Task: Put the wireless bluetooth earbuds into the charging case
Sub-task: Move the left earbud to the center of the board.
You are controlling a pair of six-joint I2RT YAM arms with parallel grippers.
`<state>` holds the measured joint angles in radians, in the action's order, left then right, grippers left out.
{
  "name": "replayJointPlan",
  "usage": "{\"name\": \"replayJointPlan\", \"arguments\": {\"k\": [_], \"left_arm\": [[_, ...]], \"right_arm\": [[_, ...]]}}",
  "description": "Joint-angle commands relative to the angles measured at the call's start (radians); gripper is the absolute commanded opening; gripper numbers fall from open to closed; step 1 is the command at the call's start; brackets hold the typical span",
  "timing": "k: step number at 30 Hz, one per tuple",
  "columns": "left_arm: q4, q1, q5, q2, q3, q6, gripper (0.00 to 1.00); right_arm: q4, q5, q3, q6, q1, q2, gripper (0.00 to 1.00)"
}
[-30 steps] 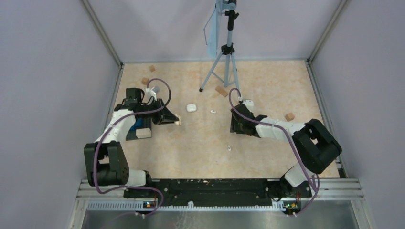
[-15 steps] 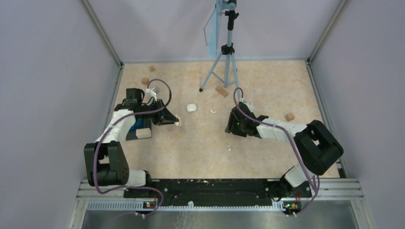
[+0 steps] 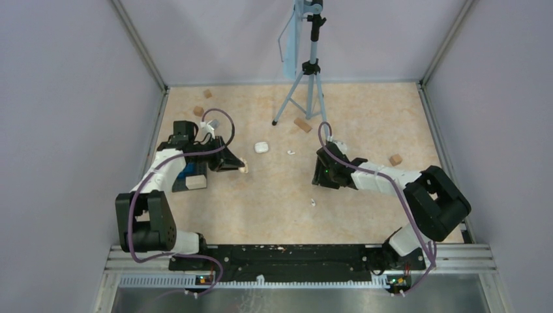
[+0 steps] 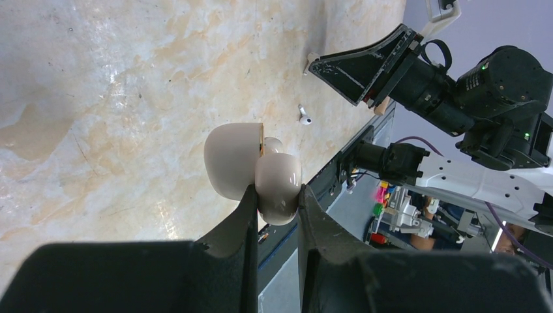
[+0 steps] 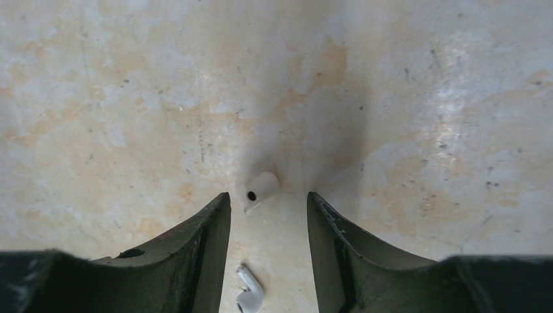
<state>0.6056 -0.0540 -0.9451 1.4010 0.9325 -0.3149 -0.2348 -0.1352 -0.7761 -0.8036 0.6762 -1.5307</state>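
White-and-black jointed arms point(image 3: 160, 171) — purple cables point(image 3: 132, 218) trailing each — and a black, tapered right end effector point(image 5: 269, 195).

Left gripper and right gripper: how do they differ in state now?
The left gripper is shut on an open pale case; the right gripper is open and holds nothing. The left gripper pinches the case's lower half; the right gripper frames an earbud lying on the table. Both are black.

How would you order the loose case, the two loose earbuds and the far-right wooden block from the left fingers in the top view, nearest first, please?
1. loose case, just up-right of the left fingers.
2. upper earbud, right of that case.
3. lower earbud, mid-table, toward the bases.
4. wooden block, far right.
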Motion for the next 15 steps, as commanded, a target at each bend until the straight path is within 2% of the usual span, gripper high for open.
{"name": "replayJointPlan", "arguments": {"k": [1,8,15], "left_arm": [[-0.027,0.006,-0.026,0.004,0.028,0.008,0.00],[-0.030,0.006,-0.023,0.008,0.025,0.010,0.00],[-0.033,0.008,-0.029,0.017,0.025,0.012,0.00]], "right_arm": [[-0.099,-0.107,-0.046,0.080,0.006,-0.041,0.45],[-0.088,-0.075,-0.077,0.019,0.013,-0.075,0.44],[-0.142,-0.113,-0.163,-0.021,0.055,-0.143,0.34]]}}
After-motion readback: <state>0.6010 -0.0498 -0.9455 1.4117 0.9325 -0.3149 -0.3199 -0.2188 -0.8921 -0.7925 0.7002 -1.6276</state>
